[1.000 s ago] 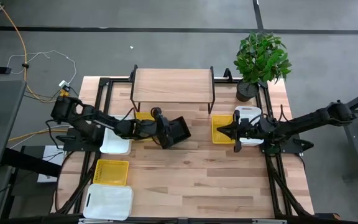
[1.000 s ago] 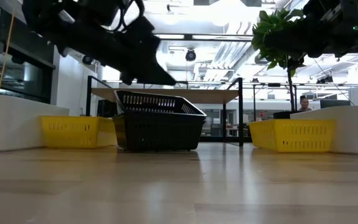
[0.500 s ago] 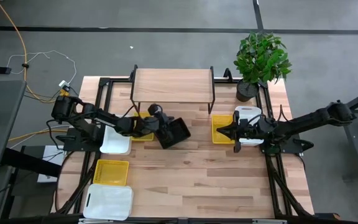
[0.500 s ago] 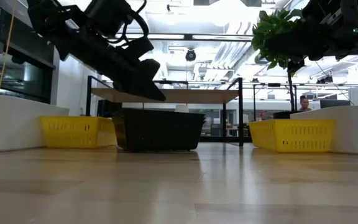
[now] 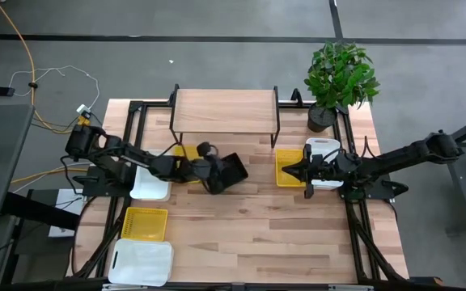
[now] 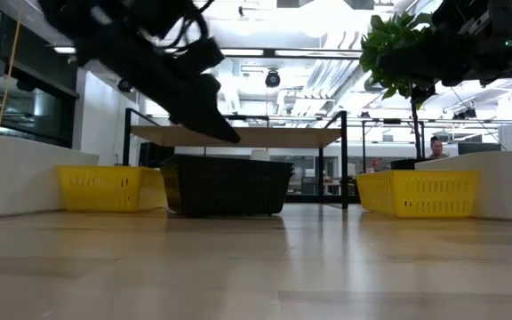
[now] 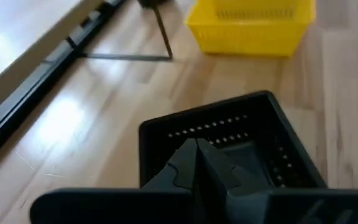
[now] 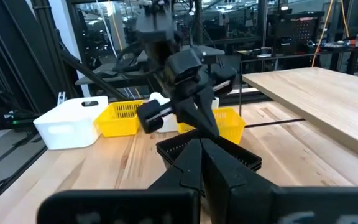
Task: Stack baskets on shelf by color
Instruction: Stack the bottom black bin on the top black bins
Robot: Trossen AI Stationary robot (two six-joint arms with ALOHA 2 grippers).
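On the wooden surface (image 5: 257, 226), in front of the shelf (image 5: 225, 111), we see the baskets scattered and none on the shelf yet, but we judge the task to be already under way. Two white baskets lie at the left side, one near the front corner (image 5: 141, 262) and one beside the left arm (image 5: 150, 184); a third white basket (image 5: 324, 149) sits at the right by the plant (image 5: 340, 74). A yellow basket (image 5: 146, 224) lies at front left, another (image 5: 290, 168) at right just beside the right tool (image 5: 301, 170), and a third (image 5: 186, 153) shows behind the left arm.

Two black baskets (image 5: 231, 170), one nested in the other, rest on the surface in the middle, in front of the shelf. The left tool (image 5: 214, 169) reaches to their near rim, fingers drawn together with no gap, seemingly not gripping the wall. The right tool waits with its fingers also together, holding nothing.

We judge the step in hand to be pressing the upper black basket down into the lower one. Next the left tool must spread, straddle the rim, close, lift and carry them onto the shelf top.
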